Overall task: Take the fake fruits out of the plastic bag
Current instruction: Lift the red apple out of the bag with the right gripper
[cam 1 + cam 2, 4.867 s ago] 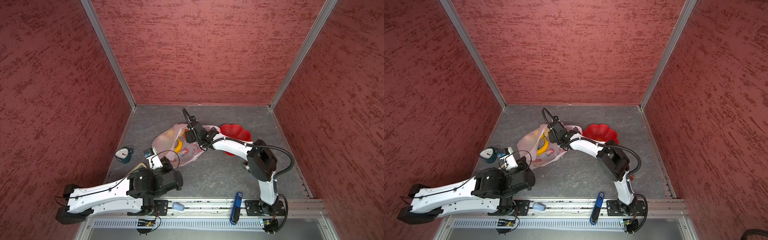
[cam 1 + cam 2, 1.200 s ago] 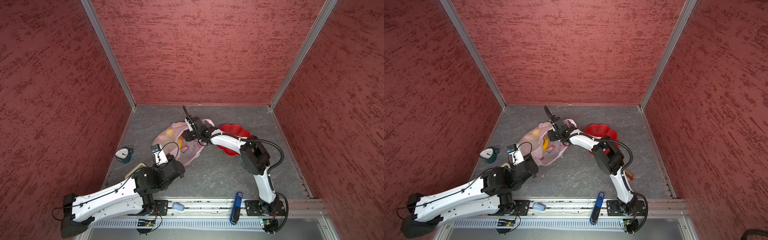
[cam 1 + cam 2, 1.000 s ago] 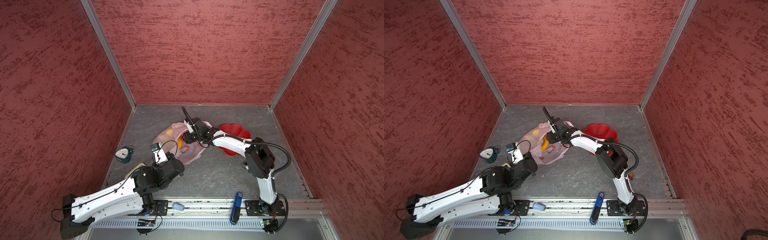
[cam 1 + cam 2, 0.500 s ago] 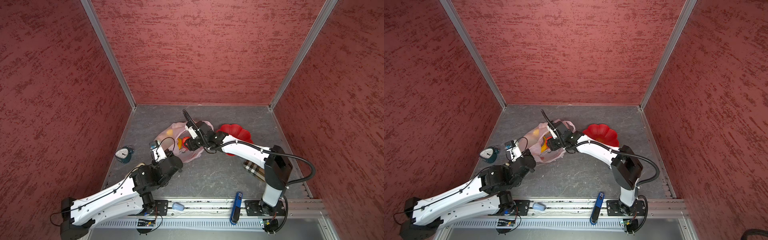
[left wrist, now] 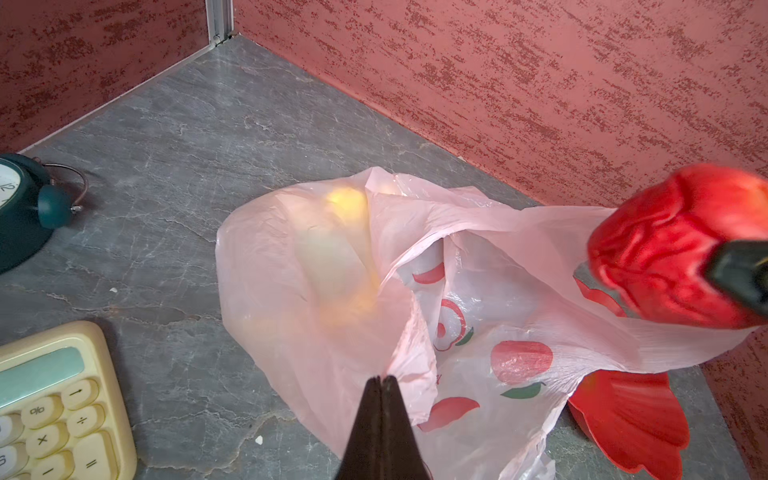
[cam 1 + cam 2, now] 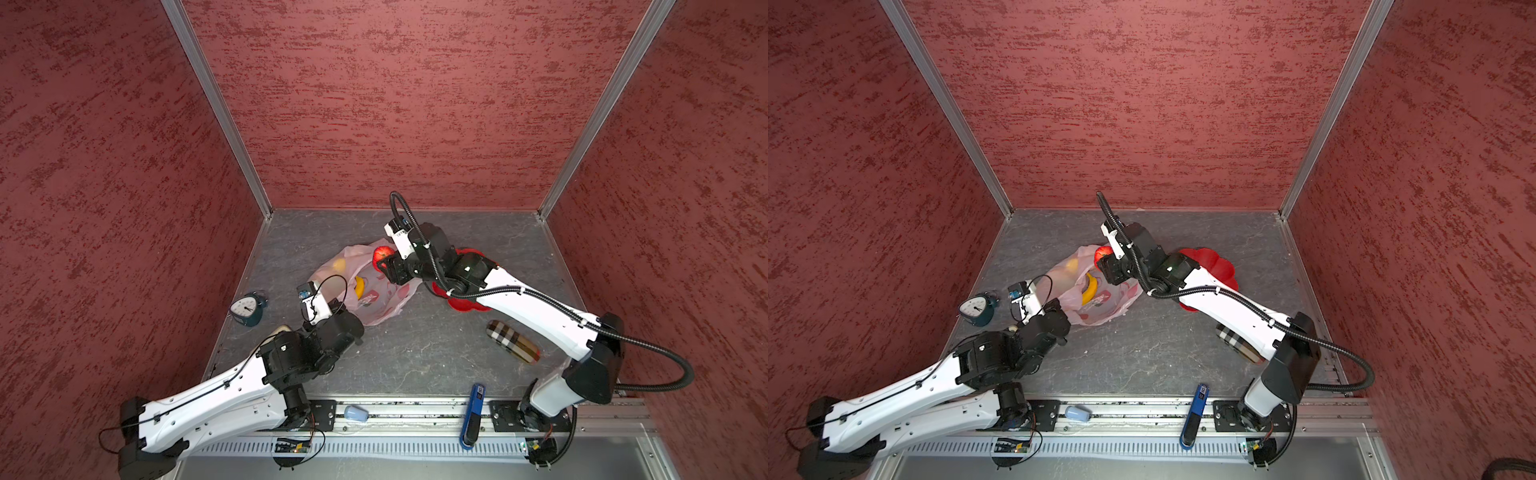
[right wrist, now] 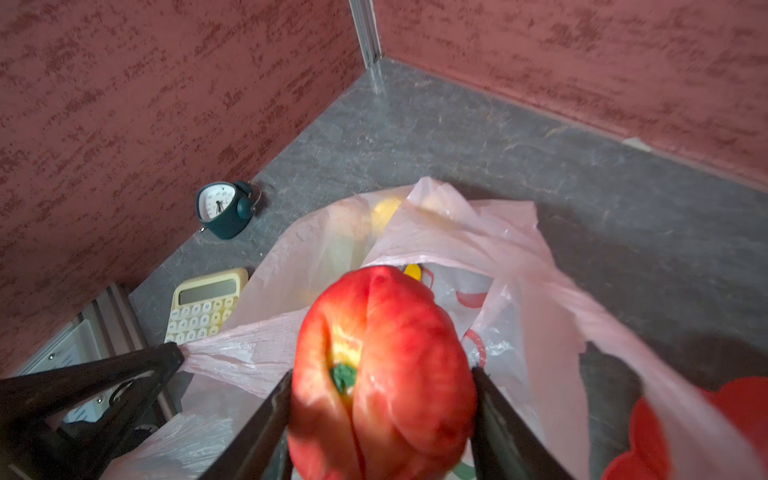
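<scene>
The grey stone-look table carries the plastic bag, which lies left of centre with its mouth pulled open. The left gripper is clenched on a fold of the bag's rim; only the wrist views show that pinch, since the arm covers it in both top views. The red dish sits just right of the bag, partly under the right arm. A plaid case shows whole in one top view.

The calculator is plain in both wrist views but almost hidden under the left arm from above. Its keys read %, ÷, × and =. The alarm clock stands near the left wall, with a 12 legible on its dial.

The right gripper grips the red apple above the bag's mouth. The banana lies inside the bag. A yellow blur behind the film is probably the yellow round fruit.
</scene>
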